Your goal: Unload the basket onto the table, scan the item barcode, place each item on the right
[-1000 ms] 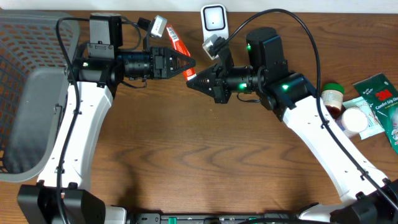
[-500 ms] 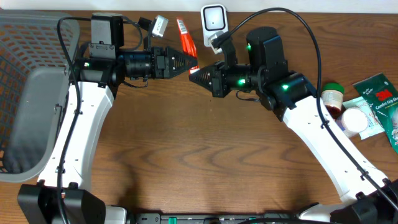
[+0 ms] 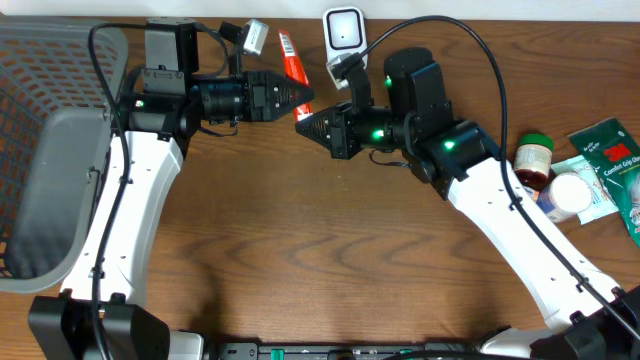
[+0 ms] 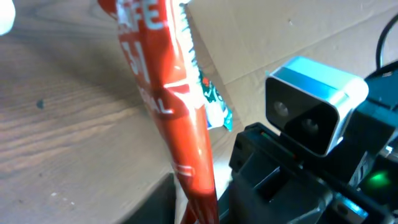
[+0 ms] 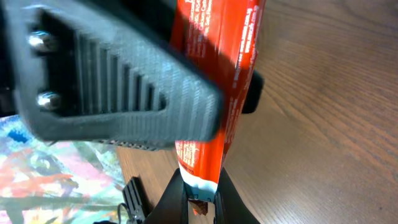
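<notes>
- Two arms rise from my near edge, the left arm (image 3: pixel 130 200) and the right arm (image 3: pixel 520 230), and both lean in over the bare wooden surface (image 3: pixel 300 240) toward its far middle.
- Off to my left a grey mesh basket (image 3: pixel 40 60) sits at the surface's edge.
- Off to my right, well apart from the action, lie a green-capped bottle (image 3: pixel 535 152), a white round tub (image 3: pixel 572 190) and a green pouch (image 3: pixel 608 150), bunched close together.
- Further in, the right end effector (image 3: pixel 300 127) is clenched on the red sachet (image 3: pixel 290 58). Its wrist view shows the sachet's teal-and-white sealed end pinched between the fingertips.
- Just beyond it, tip almost to tip, the left end effector (image 3: pixel 305 97) has its fingers on either side of the same sachet, with one ribbed pad lying across the printed face. I cannot tell whether it is truly clamped or only resting there.
- From the two tips the sachet slants away toward the far edge, white lettering showing.
- Farthest out stands the white scanner (image 3: pixel 343 28), just to the right of the sachet's far end and not touching it.
</notes>
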